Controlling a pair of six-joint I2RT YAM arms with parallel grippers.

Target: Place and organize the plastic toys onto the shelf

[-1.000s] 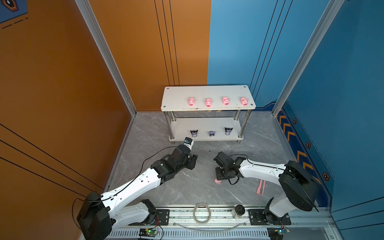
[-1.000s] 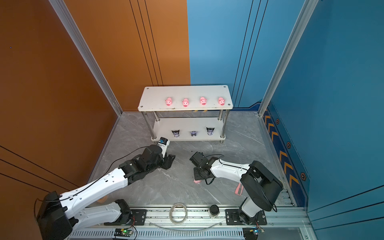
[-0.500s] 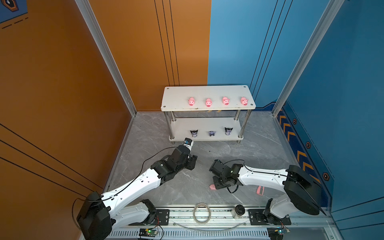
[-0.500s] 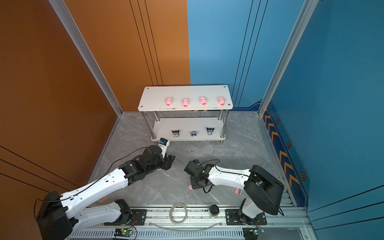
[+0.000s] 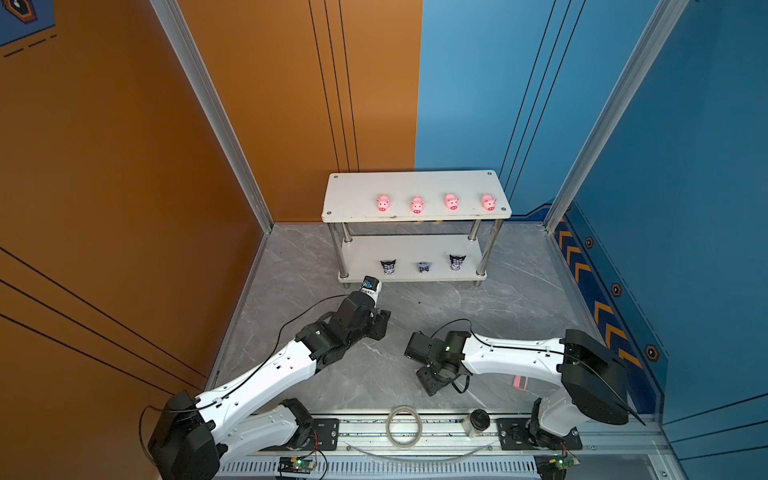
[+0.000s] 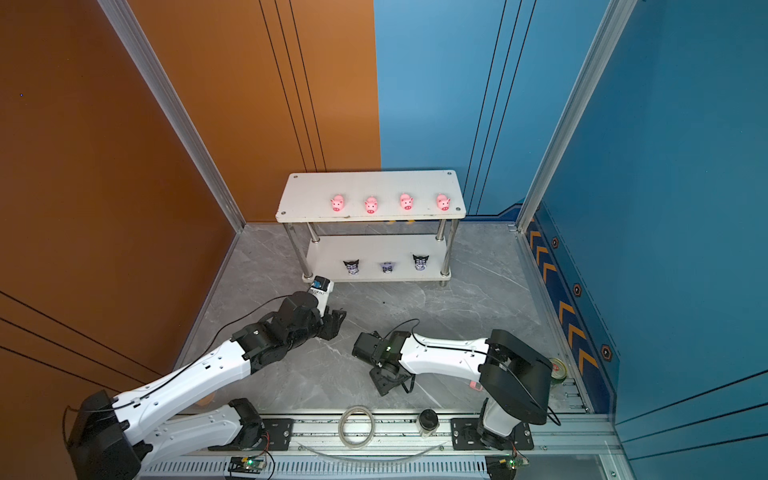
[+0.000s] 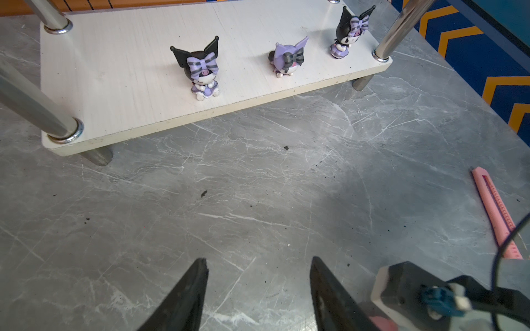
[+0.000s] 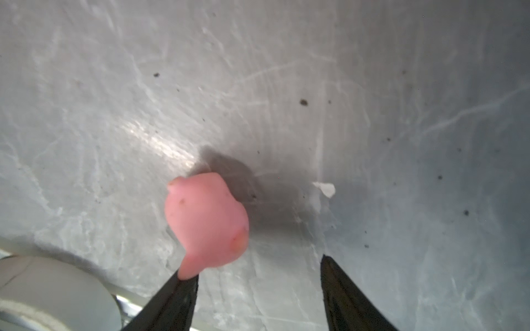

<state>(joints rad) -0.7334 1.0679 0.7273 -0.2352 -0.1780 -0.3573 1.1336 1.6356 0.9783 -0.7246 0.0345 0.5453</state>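
Pig (image 8: 206, 226) by right fingers (image 8: 172, 303), now apart

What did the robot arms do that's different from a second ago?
The right tool pulled back from the shelf toward the near rail and opened, letting go of a pink pig, which now only touches one fingertip. The left tool stayed open and still; four pigs and three eared figures on the shelf didn't move.
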